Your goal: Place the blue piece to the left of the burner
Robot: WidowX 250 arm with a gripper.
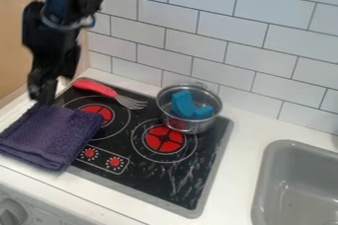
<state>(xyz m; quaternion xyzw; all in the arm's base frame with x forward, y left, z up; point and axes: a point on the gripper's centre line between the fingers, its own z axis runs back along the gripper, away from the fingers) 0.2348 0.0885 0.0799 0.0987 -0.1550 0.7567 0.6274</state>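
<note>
The blue piece (pixel 184 104) lies inside a silver metal pot (pixel 188 126); it has a tall curved part and a lower part at its right, and I cannot tell whether these are one piece. The pot stands at the back right of the black stove, partly over the rear edge of the right burner (pixel 163 139). A second red-centred burner (pixel 97 114) is to the left, partly covered by a purple cloth. My gripper (pixel 47 93) hangs at the upper left, just above the cloth's back corner and well left of the pot.
The folded purple cloth (pixel 51 135) overlaps the stove's left side. A fork (pixel 129 101) with a red handle lies behind the left burner. A grey sink (pixel 297 184) is at the right, and a tiled wall rises behind.
</note>
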